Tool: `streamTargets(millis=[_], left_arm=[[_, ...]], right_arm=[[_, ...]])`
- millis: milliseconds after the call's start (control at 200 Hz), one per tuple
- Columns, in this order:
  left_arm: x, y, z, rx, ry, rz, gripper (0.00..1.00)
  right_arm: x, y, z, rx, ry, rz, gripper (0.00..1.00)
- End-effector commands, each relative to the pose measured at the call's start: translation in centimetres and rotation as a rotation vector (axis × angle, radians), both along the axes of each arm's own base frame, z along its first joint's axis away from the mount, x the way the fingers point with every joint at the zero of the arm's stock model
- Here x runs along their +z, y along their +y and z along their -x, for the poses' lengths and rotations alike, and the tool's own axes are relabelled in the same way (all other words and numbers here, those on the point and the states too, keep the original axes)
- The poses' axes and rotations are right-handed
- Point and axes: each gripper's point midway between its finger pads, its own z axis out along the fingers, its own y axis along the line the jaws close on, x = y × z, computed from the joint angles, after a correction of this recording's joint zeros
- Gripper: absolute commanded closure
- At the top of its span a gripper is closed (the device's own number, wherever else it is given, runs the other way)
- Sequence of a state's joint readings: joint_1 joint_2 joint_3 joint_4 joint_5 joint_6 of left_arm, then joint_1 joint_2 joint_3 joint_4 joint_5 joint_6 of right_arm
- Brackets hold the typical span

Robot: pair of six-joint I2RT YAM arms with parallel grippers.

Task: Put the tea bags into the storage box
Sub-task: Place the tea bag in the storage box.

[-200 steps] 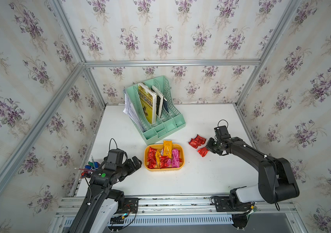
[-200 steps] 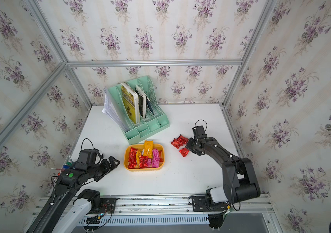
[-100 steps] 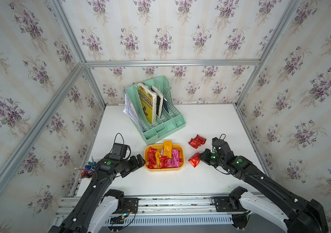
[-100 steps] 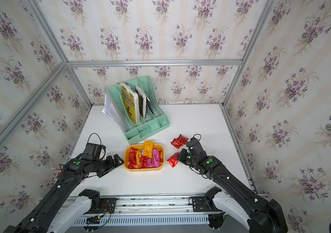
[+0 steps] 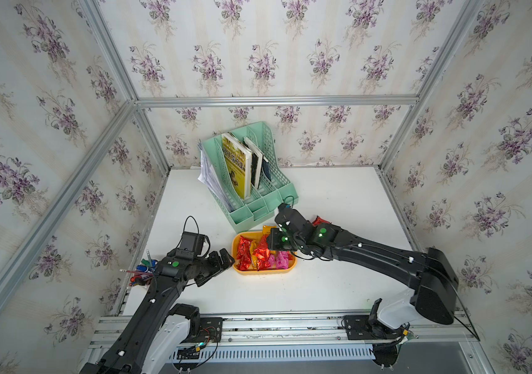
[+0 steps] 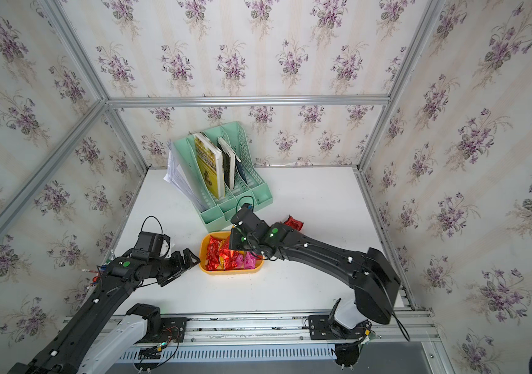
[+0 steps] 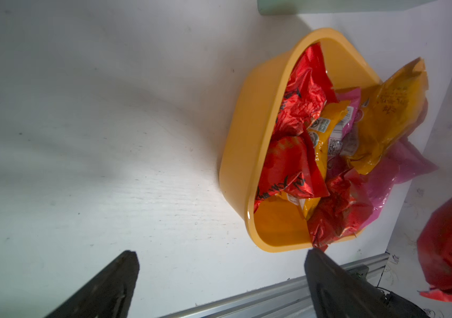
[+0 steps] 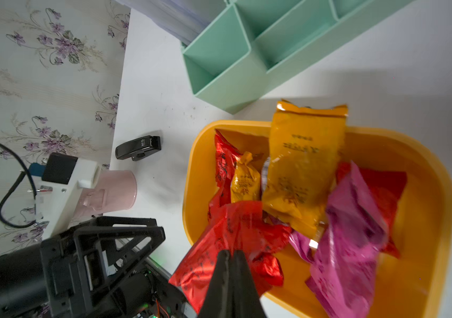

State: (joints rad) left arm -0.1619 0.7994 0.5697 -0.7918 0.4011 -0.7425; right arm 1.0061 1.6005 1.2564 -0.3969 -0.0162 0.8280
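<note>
Swinging in from the open table on the right, the right gripper (image 8: 231, 252) has brought its red tea bag (image 8: 219, 236) over the storage box (image 5: 263, 272) and now hangs there, jaws pressed tight together on the crinkled foil. Beneath it the other tea bags (image 5: 246, 255) lie heaped in the box in red, orange-yellow and pink, and one orange one pokes over the rim toward the mint file rack (image 5: 260, 207). The left gripper (image 7: 220, 254) has edged up just beside the box's short end, jaws spread wide with nothing between them. A stray red sachet (image 6: 294, 222) lies on the white table (image 5: 339, 291), half hidden behind the right arm.
</note>
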Motion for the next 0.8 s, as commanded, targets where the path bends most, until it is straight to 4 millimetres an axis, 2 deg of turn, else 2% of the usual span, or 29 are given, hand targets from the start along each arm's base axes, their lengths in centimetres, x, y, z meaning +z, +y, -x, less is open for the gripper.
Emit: streamTargets(millis=[0,145,355,460,605,649,724,794], left_arm=[[-0.6,1.6,0.5,0.078,0.019,-0.062,0.01],[-0.9,2.4,1.1,0.11,0.026,-0.089,0.01],[-0.8,3.4,1.8,0.158,0.013,-0.12,0.01],[-0.5,3.7,2.1,0.174,-0.001,-0.126,0.01],[-0.2,3.8,2.2,0.172,-0.021,-0.126,0.01],[-0.2,3.7,2.2,0.166,-0.023,-0.123,0.01],[-0.1,3.4,2.1,0.153,-0.024,-0.113,0.01],[0.0,3.1,1.9,0.135,-0.024,-0.103,0.01]], right_arm=[[-0.9,2.0,-0.8,0.103,-0.02,0.082,1.0],[-2.8,4.2,-1.6,0.172,0.012,0.163,1.0],[-5.2,5.3,-1.5,0.243,0.058,0.229,1.0],[-5.7,6.2,-1.4,0.277,0.074,0.22,1.0],[-5.0,7.3,-1.1,0.301,0.086,0.175,0.81],[-4.3,7.6,-1.0,0.302,0.083,0.147,0.7],[-3.2,7.4,-0.9,0.284,0.069,0.114,0.54],[-2.1,6.7,-1.0,0.253,0.052,0.1,0.45]])
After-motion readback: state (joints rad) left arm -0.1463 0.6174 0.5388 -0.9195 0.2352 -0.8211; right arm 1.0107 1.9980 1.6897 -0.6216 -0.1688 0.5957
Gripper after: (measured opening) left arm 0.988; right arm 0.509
